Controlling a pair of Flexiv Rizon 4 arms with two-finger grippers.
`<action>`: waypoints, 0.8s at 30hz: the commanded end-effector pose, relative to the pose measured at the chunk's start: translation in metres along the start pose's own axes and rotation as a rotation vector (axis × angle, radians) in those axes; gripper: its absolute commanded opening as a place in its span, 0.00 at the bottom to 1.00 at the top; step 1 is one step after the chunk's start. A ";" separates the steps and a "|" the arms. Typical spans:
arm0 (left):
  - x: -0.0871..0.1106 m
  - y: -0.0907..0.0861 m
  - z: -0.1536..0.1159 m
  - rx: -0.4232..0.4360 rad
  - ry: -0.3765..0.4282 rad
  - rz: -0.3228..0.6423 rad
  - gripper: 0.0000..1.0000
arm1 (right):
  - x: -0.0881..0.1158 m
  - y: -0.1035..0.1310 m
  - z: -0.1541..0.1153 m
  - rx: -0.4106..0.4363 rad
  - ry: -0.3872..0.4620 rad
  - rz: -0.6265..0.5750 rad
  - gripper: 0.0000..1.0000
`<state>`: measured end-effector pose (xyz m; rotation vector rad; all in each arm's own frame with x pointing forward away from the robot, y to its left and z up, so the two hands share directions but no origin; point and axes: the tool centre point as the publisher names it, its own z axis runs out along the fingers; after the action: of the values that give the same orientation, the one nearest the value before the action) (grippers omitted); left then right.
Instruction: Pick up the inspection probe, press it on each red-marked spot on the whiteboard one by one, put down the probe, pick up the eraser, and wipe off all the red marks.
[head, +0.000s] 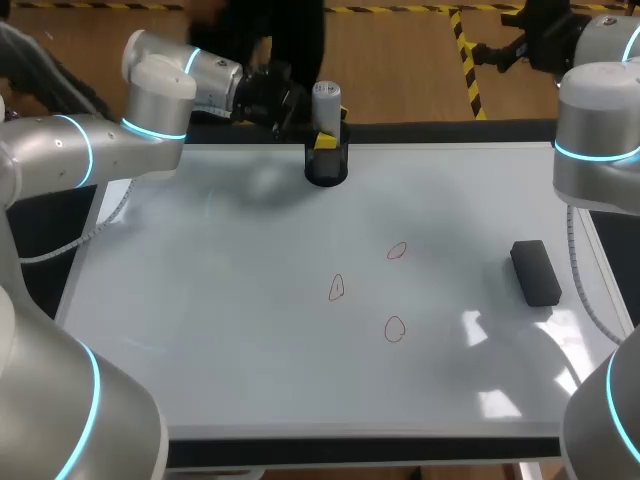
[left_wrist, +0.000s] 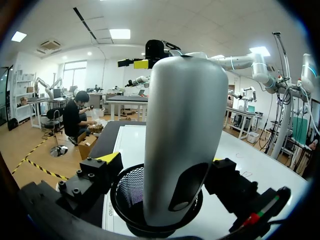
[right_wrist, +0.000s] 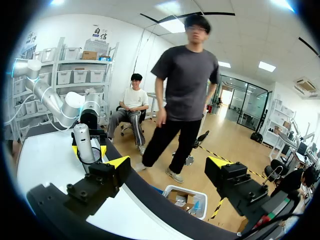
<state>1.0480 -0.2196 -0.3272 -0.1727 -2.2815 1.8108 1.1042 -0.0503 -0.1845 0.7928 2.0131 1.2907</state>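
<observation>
My left gripper straddles the silver cylindrical inspection probe, which stands upright in a black mesh cup. Its fingers are spread, not pinching. My right gripper, also spread and empty, is well apart.

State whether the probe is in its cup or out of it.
In: the probe stands upright with its lower end inside the black mesh cup, below its rim.

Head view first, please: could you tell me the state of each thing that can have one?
inspection probe: upright in the black holder.
left gripper: open, fingers either side of the probe.
right gripper: open, empty.
eraser: lying flat on the whiteboard.
red marks: three, not wiped.
</observation>
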 end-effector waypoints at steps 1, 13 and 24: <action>-0.003 0.000 0.001 0.004 0.004 0.008 0.28 | 0.000 0.000 0.000 0.000 0.000 0.000 1.00; 0.001 -0.004 -0.001 0.005 -0.011 0.036 0.00 | 0.000 0.000 0.000 0.000 0.000 0.000 1.00; 0.006 -0.012 -0.003 0.011 0.002 0.068 0.00 | 0.000 0.000 0.000 0.000 0.000 0.000 1.00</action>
<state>1.0456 -0.2191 -0.3167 -0.2551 -2.2847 1.8557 1.1042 -0.0504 -0.1845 0.7928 2.0130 1.2906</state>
